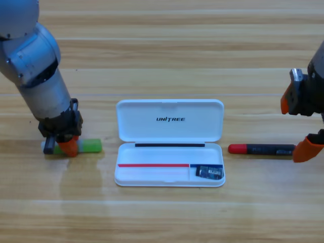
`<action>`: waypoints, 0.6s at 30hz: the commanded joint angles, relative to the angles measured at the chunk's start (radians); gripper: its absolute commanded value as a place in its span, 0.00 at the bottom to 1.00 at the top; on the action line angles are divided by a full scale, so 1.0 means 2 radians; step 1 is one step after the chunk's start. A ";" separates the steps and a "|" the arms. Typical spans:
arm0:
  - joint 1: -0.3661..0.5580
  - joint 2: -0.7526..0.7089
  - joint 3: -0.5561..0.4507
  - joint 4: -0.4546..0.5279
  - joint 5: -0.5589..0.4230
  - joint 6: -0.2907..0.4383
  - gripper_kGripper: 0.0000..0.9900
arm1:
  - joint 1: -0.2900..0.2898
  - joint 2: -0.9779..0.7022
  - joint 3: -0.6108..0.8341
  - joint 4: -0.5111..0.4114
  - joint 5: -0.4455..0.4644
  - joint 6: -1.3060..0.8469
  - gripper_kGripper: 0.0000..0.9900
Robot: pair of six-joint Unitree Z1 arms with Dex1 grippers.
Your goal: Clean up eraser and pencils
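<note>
The eraser (209, 172), a small dark block with white markings, lies in the bottom right compartment of the open white case (152, 174). At the left, a light green pencil (90, 146) with a white end lies flat on the table. My left gripper (65, 146) points down onto its left half and hides that part. To the right of the case lies a black pencil (263, 149) with a red end. My right gripper (294, 129) stands open at its right tip, one orange jaw above it and one overlapping the tip in the view.
The case's lid (202, 126), marked UNITREE, lies folded back flat behind its tray. The wooden table (167, 55) stretches out behind the case and in front of it.
</note>
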 commanded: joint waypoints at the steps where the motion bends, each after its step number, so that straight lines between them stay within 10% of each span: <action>1: -0.004 -0.020 -0.014 0.037 0.008 -0.002 0.00 | -0.060 0.118 -0.020 -0.026 0.029 -0.023 1.00; 12: -0.094 -0.027 -0.167 0.178 0.008 -0.067 0.00 | -0.067 0.210 -0.069 -0.041 0.043 -0.042 0.98; 18: -0.124 -0.001 -0.211 0.203 0.011 -0.094 0.00 | -0.074 0.226 -0.067 -0.041 0.028 -0.056 0.81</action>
